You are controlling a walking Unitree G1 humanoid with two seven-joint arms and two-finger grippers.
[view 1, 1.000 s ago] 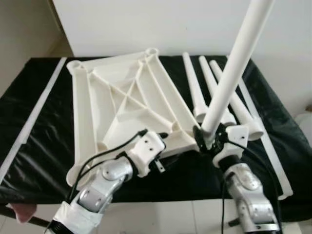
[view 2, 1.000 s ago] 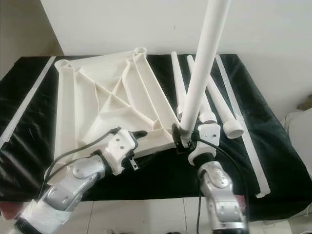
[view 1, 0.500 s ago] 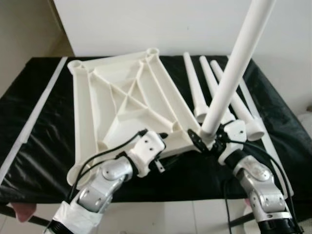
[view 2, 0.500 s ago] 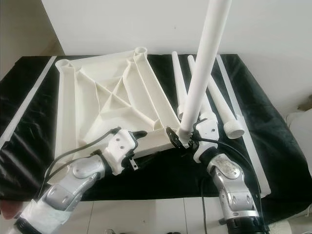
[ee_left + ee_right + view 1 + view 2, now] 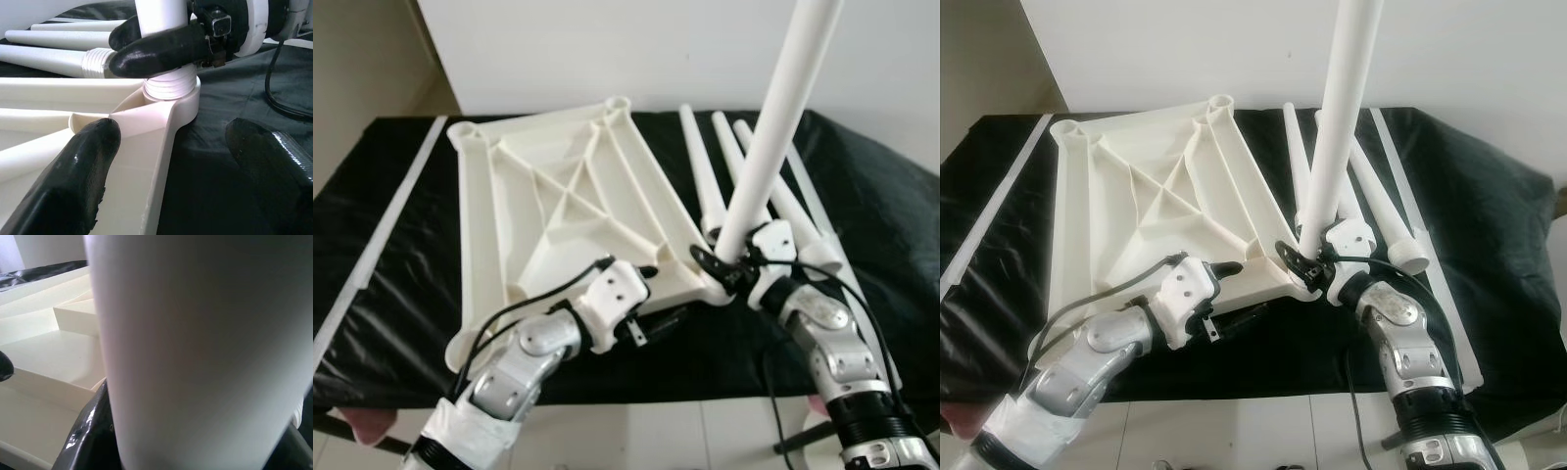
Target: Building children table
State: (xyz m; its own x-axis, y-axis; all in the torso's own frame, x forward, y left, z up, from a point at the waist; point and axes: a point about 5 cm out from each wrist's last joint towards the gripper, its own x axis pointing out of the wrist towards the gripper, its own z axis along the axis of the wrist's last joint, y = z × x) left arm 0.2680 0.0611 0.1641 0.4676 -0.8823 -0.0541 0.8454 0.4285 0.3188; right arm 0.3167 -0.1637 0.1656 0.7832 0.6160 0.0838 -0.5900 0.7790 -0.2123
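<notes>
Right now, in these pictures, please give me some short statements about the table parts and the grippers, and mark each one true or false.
1. The right gripper holds a white leg standing at the tabletop's corner socket. True.
2. The leg's threaded end sits in the socket. True.
3. The left gripper is shut on the tabletop. False: its fingers stand apart, astride the corner.
4. Only one spare leg lies on the black cloth. False: three spare legs lie there.

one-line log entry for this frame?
step: leg into corner socket | right hand: shut on leg, threads seated in socket | left hand: open, straddling tabletop corner | spare legs: on cloth
</notes>
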